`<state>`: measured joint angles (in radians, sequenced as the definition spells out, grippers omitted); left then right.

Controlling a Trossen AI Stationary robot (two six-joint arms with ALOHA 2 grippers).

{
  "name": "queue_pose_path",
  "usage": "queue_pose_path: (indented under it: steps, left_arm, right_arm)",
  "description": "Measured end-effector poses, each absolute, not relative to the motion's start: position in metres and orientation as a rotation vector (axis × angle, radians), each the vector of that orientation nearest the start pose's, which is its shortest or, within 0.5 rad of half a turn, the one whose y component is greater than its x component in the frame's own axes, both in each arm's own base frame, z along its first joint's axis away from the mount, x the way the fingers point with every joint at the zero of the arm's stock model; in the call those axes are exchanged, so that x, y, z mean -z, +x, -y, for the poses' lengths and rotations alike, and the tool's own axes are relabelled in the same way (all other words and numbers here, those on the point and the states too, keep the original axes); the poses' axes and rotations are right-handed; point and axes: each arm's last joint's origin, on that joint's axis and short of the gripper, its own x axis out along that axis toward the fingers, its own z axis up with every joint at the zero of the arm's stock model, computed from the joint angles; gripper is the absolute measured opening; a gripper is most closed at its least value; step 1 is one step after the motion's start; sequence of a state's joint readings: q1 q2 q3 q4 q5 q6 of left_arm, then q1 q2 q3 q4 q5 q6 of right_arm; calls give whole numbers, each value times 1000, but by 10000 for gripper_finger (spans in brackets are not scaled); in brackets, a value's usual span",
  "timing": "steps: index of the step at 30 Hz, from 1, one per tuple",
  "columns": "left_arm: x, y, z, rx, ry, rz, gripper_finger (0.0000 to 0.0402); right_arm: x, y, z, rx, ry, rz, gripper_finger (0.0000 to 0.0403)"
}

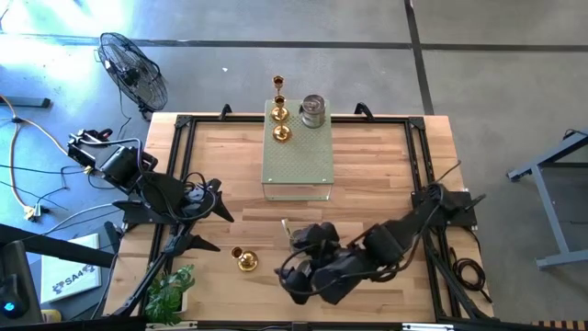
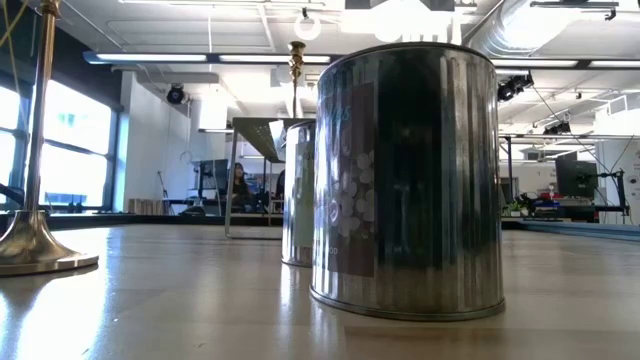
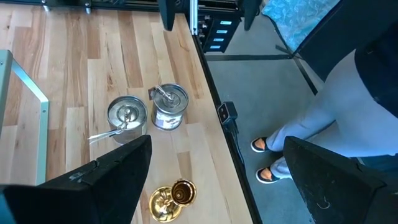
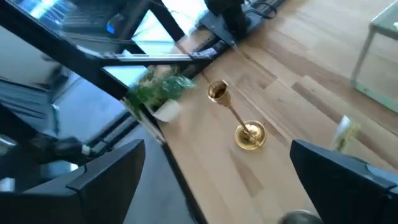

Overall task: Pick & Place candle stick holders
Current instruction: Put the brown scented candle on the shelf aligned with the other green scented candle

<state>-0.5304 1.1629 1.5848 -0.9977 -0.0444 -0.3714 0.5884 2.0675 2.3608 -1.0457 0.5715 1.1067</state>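
Two gold holders [image 1: 279, 112] [image 1: 281, 134] and one silver holder [image 1: 313, 110] stand on the far end of the pale green perforated box [image 1: 297, 161]. A third gold holder [image 1: 244, 259] stands on its round base on the table near the front; it also shows in the right wrist view [image 4: 239, 118] and the left wrist view [image 3: 171, 199]. Two silver holders [image 3: 127, 115] [image 3: 170, 107] stand on the table, mostly hidden under the right arm in the high view. My left gripper [image 1: 213, 219] is open, left of them. My right gripper [image 1: 287, 268] is open, right of the gold holder.
A small green plant [image 1: 170, 290] sits at the near left corner. A black frame [image 1: 184, 124] runs around the table's edges. A person's legs and feet [image 3: 273, 163] stand on the floor just beyond the near edge. A fan [image 1: 133, 69] stands on the floor at the far left.
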Motion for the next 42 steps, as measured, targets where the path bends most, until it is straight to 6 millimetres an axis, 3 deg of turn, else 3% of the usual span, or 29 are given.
queue_pose_path:
  steps: [6,21,42]
  left_arm:
    - [-448,169,98,361,-190,-635,359]
    - [-448,169,98,362,-190,-635,359]
    - [-448,169,98,362,-190,-635,359]
  right_arm:
    - [-371,368,-219,371,754,-686,396]
    - [-347,347,-230,466,699,-914,396]
    - [-280,376,-247,435,599,-1168,397]
